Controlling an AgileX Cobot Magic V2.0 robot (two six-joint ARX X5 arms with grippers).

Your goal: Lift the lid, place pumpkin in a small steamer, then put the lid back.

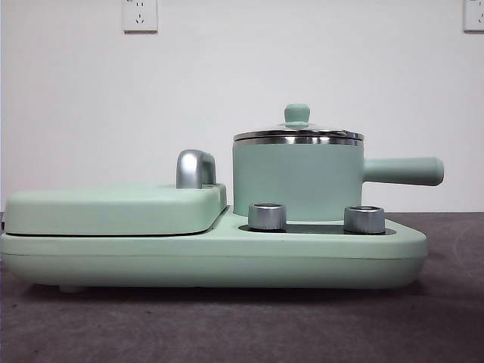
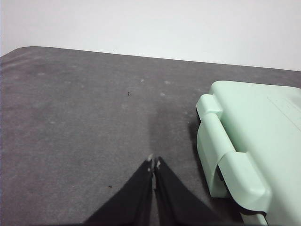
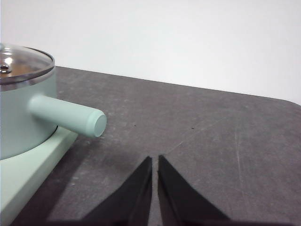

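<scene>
Lab-like test bench: bare white wall (image 1: 242, 68), wall sockets (image 1: 140, 15), grey tabletop (image 2: 84, 122)

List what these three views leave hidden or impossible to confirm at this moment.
- Pumpkin: in no view; its place cannot be told.
- Inside of the mint-green cylindrical steamer pot: front view shows only its wall; the round glass lid with mint knob sits on it, and the right wrist view cuts it off at the edge.
- Left gripper and right gripper: absent from the front view.
- Flat mint-green rectangular cover: cut off by the left wrist view's edge.
</scene>
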